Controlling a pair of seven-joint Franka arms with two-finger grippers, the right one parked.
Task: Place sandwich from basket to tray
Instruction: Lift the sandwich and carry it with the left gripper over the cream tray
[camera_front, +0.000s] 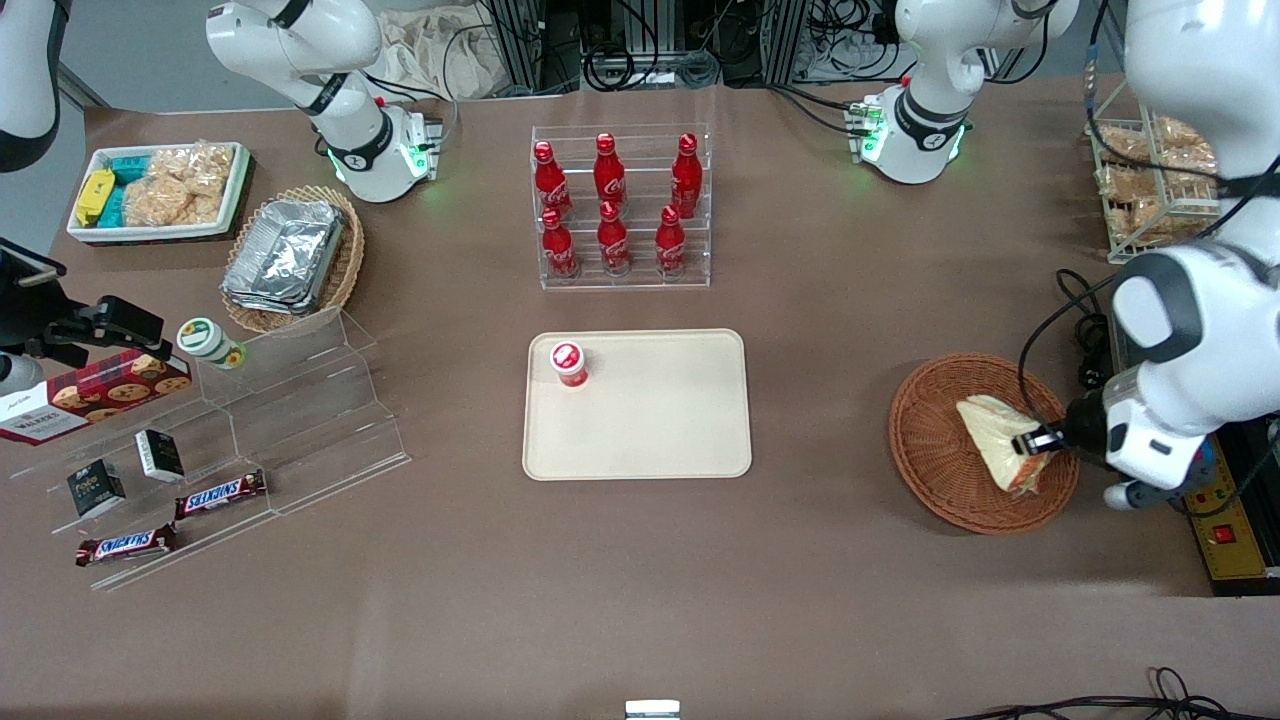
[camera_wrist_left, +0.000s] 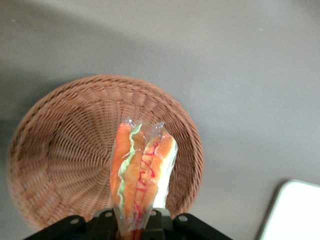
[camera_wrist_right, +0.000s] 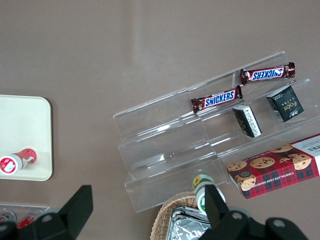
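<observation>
- Front view: your gripper (camera_front: 1036, 441) is over the reddish-brown basket (camera_front: 930, 440) at the working arm's end of the table, and it's clamped onto the sandwich (camera_front: 995, 445). The wedge looks tipped up on its edge, still over the basket; whether it's touching the weave is hard to call from here.
- Same view: the tray (camera_front: 660, 430) sits mid-table, well apart from the basket, with a small bottle (camera_front: 569, 363) standing on it near one corner. The rest of the tray surface is bare cream plastic.
- Also in the front view: a clear rack of red cola bottles (camera_front: 612, 205) stands farther from the camera than the tray. Toward the parked arm's end you've got a lighter wicker basket with foil containers (camera_front: 290, 255), a white bin of snacks (camera_front: 160, 190), and a clear stepped stand (camera_front: 300, 400) with Snickers bars (camera_front: 220, 493) and a cookie box (camera_front: 95, 395).
- Left wrist view: this is your clearest look. The fingers (camera_wrist_left: 105, 217) are pinched in on the wrapped sandwich (camera_wrist_left: 142, 175), holding it with the filling edge facing the camera, orange, green and red layers showing. The basket (camera_wrist_left: 60, 150) is right underneath it, and a corner of the tray (camera_wrist_left: 295, 210) peeks in off to the side.
- Right wrist view: only the parked end. You can see the stepped stand (camera_wrist_right: 200, 145), two Snickers bars (camera_wrist_right: 217, 98), the cookie box (camera_wrist_right: 275, 167), and the tray's edge (camera_wrist_right: 30, 115) with the little bottle (camera_wrist_right: 17, 160) on it.
</observation>
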